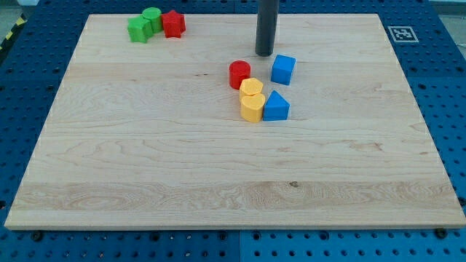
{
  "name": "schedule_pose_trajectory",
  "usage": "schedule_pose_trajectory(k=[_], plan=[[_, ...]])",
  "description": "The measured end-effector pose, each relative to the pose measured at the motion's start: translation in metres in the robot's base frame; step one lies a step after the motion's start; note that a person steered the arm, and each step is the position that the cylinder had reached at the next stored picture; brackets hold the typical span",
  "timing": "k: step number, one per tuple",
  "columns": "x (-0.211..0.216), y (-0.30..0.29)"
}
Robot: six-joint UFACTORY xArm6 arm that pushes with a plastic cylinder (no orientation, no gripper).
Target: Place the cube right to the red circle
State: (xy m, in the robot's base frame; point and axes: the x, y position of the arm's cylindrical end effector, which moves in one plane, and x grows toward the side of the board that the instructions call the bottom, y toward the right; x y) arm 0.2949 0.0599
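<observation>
Blue cube (283, 69) sits just to the view's right of the red cylinder (239, 74), with a small gap between them, and my tip (264, 53) rests near the cube's upper-left side, above that gap; being a bare rod, it has nothing to open or clamp. Counted on the wooden board (145, 167): two yellow blocks (251, 100), one blue wedge (276, 107), two green blocks (145, 25), one red block (173, 23) at top left.

bright, even light (soft, short shadows), sharp focus throughout.
</observation>
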Motion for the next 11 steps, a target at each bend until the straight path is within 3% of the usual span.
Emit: schedule_pose_trajectory(k=[3,6,9,11], plan=[[0.06,0.083],[0.062,0.021],[0.013,0.0],[0.031,-0.008]])
